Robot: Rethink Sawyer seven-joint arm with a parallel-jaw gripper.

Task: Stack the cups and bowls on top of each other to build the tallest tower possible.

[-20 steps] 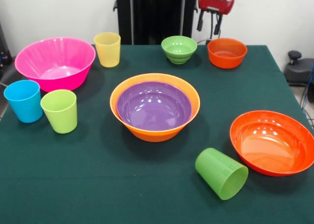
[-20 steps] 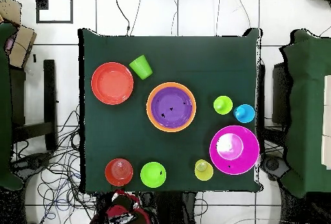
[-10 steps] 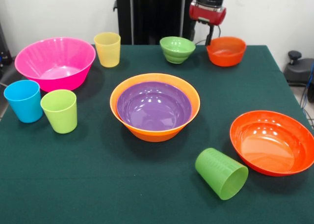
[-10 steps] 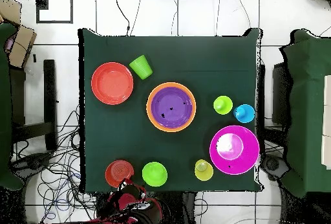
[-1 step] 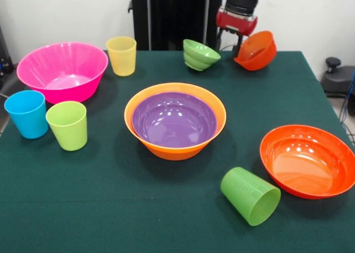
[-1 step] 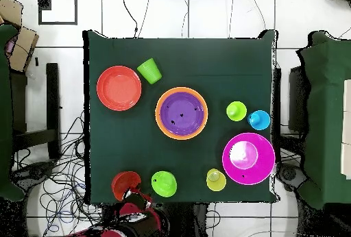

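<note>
Table (image 6: 123, 138) under a dark green cloth, square from above. Floor (image 6: 178, 15) around it: pale tiles with dark joints. Loose black cables (image 6: 58, 196) tangled on the floor beside one table edge, more trailing across the tiles past the far edge. Cardboard box (image 6: 20, 46) at a corner of the overhead view. Dark green covered shapes (image 6: 325, 111) flank the table on both sides; can't tell what lies beneath. Dark frame (image 6: 51, 111) stands beside the cabled edge. Front view: a black upright column (image 5: 172, 17) behind my table, white wall (image 5: 66, 14) either side. Black rounded device (image 5: 335, 70) off the table's edge, identity unclear.
</note>
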